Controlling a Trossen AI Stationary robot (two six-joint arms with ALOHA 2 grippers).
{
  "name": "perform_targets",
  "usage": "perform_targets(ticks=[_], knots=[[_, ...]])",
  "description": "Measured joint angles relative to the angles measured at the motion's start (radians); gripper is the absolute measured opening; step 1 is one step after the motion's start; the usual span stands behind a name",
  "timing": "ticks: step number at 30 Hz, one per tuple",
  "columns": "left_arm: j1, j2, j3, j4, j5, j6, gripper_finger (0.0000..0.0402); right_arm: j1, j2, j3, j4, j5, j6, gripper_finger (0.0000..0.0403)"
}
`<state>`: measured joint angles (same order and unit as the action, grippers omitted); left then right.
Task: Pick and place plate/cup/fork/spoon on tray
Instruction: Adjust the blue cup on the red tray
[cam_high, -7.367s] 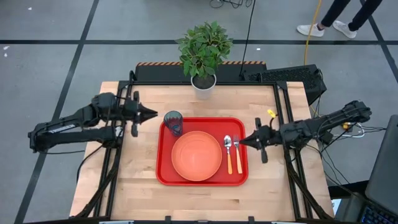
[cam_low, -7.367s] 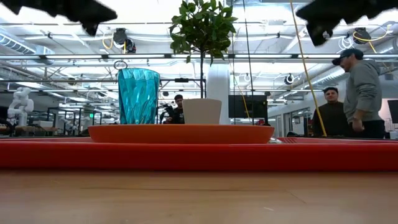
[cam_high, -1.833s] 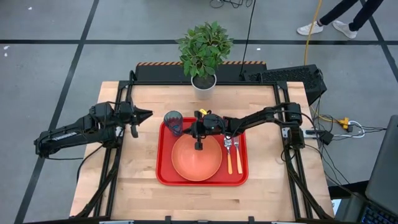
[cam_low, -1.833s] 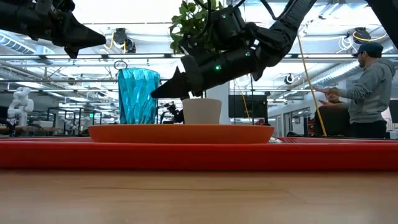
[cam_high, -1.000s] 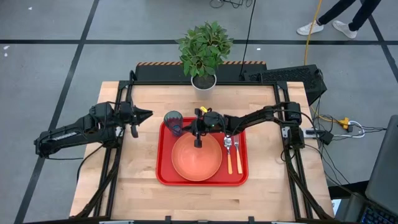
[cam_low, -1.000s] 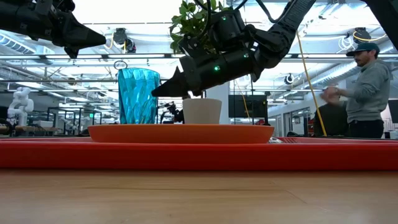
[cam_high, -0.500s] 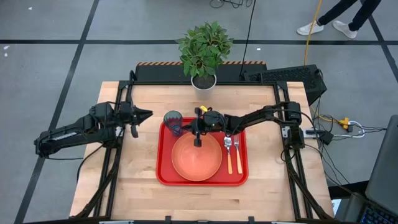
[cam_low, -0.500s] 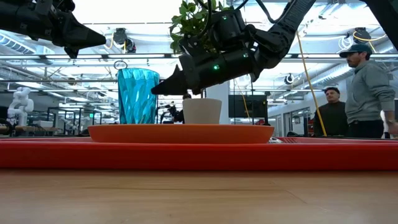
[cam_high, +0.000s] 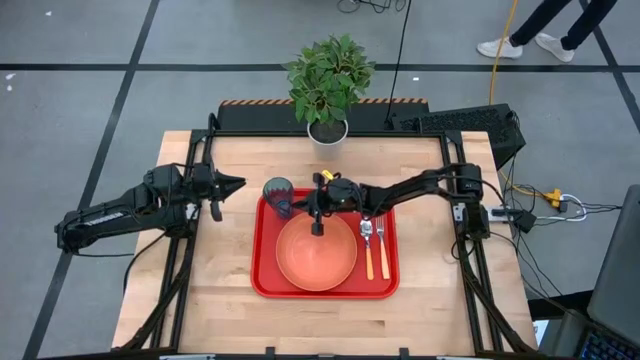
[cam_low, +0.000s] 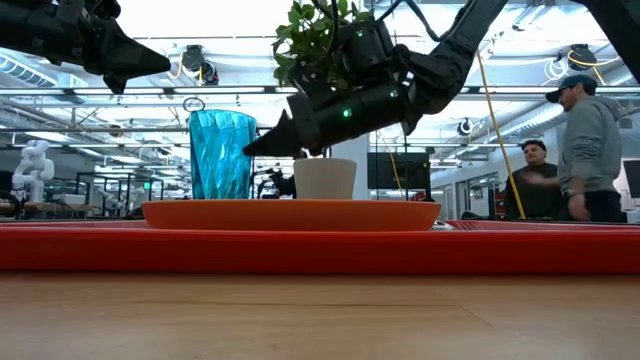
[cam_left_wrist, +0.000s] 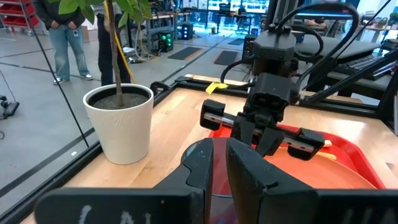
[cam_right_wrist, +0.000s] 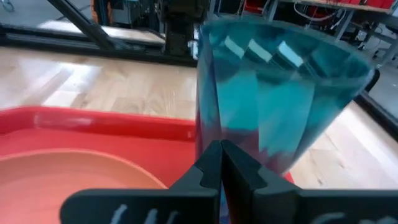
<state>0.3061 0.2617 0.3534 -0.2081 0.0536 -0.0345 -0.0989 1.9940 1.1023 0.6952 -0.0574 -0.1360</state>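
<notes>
High view: the red tray (cam_high: 262, 285) lies mid-bench with the orange plate (cam_high: 316, 252) at its centre, the teal cup (cam_high: 279, 196) in its far-left corner, and the spoon (cam_high: 367, 247) and fork (cam_high: 381, 246) side by side along its right edge, handles toward the near side.
High view, arms: the right pincer (cam_high: 297, 207) reaches leftward across the tray, tips just right of the cup; the left pincer (cam_high: 238, 183) waits over bare bench, left of the tray.
Low view: the cup (cam_low: 222, 154) stands upright on the tray (cam_low: 320, 248), behind the plate (cam_low: 291, 214); the right pincer (cam_low: 250, 148) points at its upper wall, clenched and empty.
Left wrist view: the left pincer (cam_left_wrist: 214, 157) stands slightly parted with nothing held, aimed at the cup; a white plant pot (cam_left_wrist: 120, 123) stands beyond.
Right wrist view: the cup (cam_right_wrist: 280, 99) takes up the right-centre of the frame, just beyond the tips of the clenched right pincer (cam_right_wrist: 220, 149).
Key relation: the cup lies left of the right pincer along its reach, its long axis vertical; the right arm looks nearer.
</notes>
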Motion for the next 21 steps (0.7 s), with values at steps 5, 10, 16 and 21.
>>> perform_targets(ticks=[5, 10, 16, 21], knots=[[0.000, 0.000, 0.000, 0.000, 0.000, 0.000, 0.0046, -0.001, 0.050, 0.001, 0.044, -0.001, 0.020, 0.0000], [0.000, 0.000, 0.000, -0.003, 0.000, 0.000, 0.0046, 0.000, 0.087, 0.041, 0.041, -0.027, 0.036, 0.0000], [0.000, 0.000, 0.000, -0.009, 0.000, 0.006, 0.0046, 0.001, 0.088, 0.078, 0.012, -0.028, 0.016, 0.0000], [0.000, 0.000, 0.000, -0.015, 0.000, 0.005, 0.0046, 0.001, 0.088, 0.079, -0.007, -0.049, 0.018, 0.0000]])
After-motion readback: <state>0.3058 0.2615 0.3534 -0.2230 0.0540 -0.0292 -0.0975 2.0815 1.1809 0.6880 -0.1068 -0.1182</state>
